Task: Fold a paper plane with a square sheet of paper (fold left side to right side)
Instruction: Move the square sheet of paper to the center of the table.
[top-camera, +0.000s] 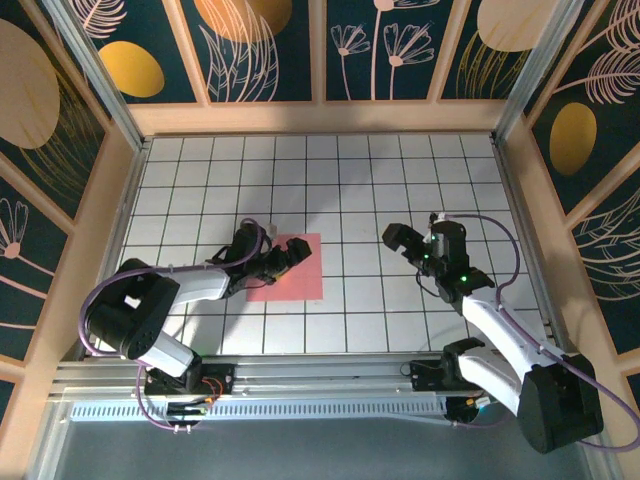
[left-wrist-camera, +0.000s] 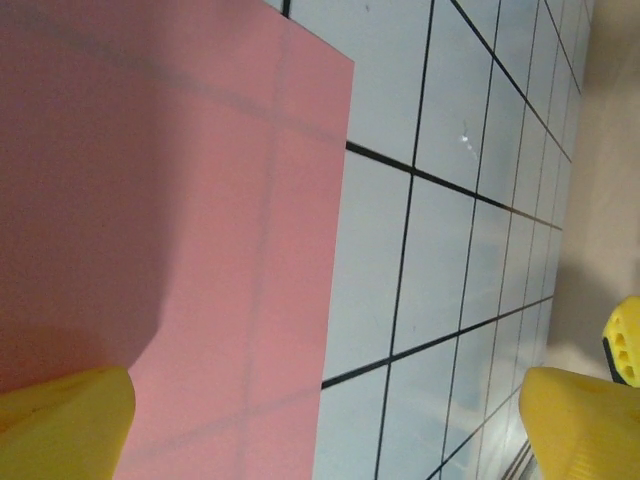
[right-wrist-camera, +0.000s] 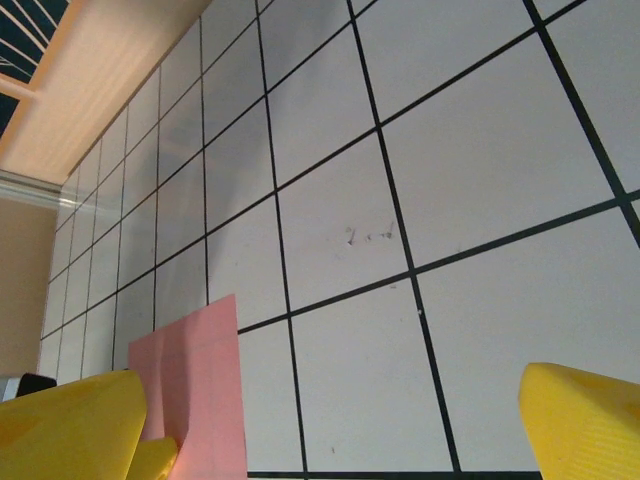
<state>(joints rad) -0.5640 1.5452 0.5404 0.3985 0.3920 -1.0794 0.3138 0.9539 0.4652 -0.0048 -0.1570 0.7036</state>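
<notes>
While the pink sheet (top-camera: 300, 275) lies flat, both arms' jaws gape; bare tiles (top-camera: 352, 272) border its right edge.

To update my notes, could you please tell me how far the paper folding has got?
Done: nothing folded; the square sheet of paper lies flat on the table. In hand: the open left gripper sits over its right part. Left: the left-to-right fold; the open right gripper hangs apart.

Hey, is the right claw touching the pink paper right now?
Apart. The top view shows the right claw open, with bare white tiles between it and the pink paper.
</notes>
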